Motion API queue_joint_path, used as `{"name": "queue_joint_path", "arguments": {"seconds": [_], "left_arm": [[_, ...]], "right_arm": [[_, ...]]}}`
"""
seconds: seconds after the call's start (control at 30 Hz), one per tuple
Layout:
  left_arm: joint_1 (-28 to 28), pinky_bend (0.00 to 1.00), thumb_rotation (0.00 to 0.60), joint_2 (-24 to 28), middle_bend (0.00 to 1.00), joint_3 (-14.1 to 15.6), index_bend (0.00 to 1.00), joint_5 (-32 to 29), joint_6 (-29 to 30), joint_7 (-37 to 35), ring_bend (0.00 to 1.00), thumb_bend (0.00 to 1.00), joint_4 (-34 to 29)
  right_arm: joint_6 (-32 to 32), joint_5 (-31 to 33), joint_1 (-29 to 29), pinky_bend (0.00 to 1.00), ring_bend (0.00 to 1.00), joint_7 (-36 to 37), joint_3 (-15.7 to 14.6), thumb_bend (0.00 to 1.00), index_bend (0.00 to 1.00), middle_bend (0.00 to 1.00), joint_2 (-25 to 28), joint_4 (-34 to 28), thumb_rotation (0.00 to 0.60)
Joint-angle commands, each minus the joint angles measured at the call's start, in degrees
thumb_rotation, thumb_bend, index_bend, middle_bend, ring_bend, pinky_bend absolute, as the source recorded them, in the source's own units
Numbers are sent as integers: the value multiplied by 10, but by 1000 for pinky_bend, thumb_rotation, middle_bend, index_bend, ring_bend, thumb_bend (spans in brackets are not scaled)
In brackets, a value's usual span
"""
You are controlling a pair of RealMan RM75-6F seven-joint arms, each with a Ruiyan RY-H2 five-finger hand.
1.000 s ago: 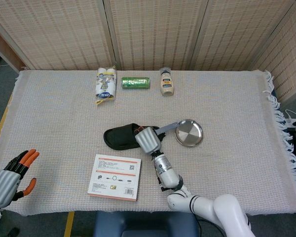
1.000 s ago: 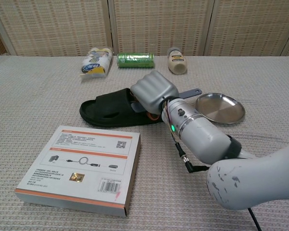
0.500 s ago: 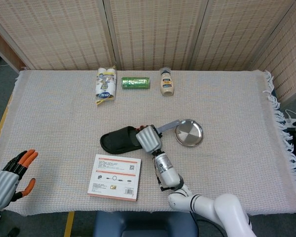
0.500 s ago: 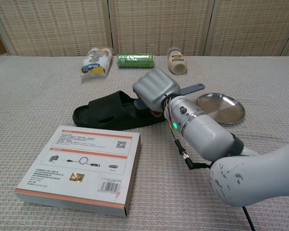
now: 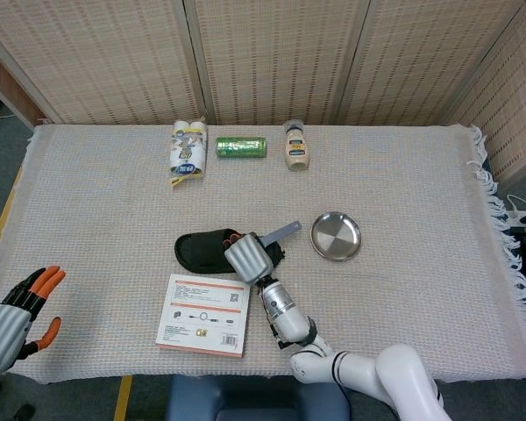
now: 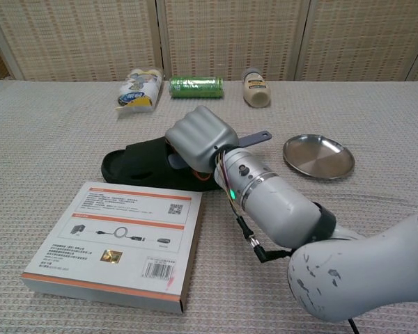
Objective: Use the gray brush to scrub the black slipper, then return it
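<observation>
The black slipper [image 5: 202, 249] [image 6: 134, 165] lies on the cloth in the middle of the table, toe to the left. My right hand [image 5: 248, 259] [image 6: 197, 141] sits over the slipper's heel end and grips the gray brush; the brush's handle [image 5: 285, 231] [image 6: 255, 138] shows, sticking out to the right past the hand, and the tip of its head to the left. The bristles are hidden under the hand. My left hand [image 5: 16, 313] hangs off the table's near left corner with its orange-tipped fingers spread and nothing in it.
A white and orange box [image 5: 204, 314] [image 6: 115, 241] lies just in front of the slipper. A steel dish [image 5: 336, 235] [image 6: 318, 156] sits to the right. A tissue pack [image 5: 188, 151], a green roll [image 5: 240, 146] and a bottle [image 5: 295, 146] line the far edge.
My right hand has slid left along the slipper with the brush, away from the steel dish. The slipper has shifted a little to the left. The left hand has stayed put.
</observation>
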Motion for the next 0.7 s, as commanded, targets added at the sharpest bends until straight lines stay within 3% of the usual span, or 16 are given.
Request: {"name": "queue_joint_path", "arguments": {"seconds": [0.03,0.37,0.7], "left_arm": [[2,168,600,1,0,0,0,2,4,-2,0,504,1],[4,169,600,2,0,1,0,5,9,-6,0,505,3],[5,166,600,0,0,-2,0,0,7,-5,0,506,4]], "right_arm": [[-7,4,1,767,615,-21,-4,370,908,677,-7,20,600],[-5,3,-11,767,614,-54,-13,372,913,681,19,10,600],[-10,-16,9,767,615,-23,-14,372,906,681,-11,20,600]]}}
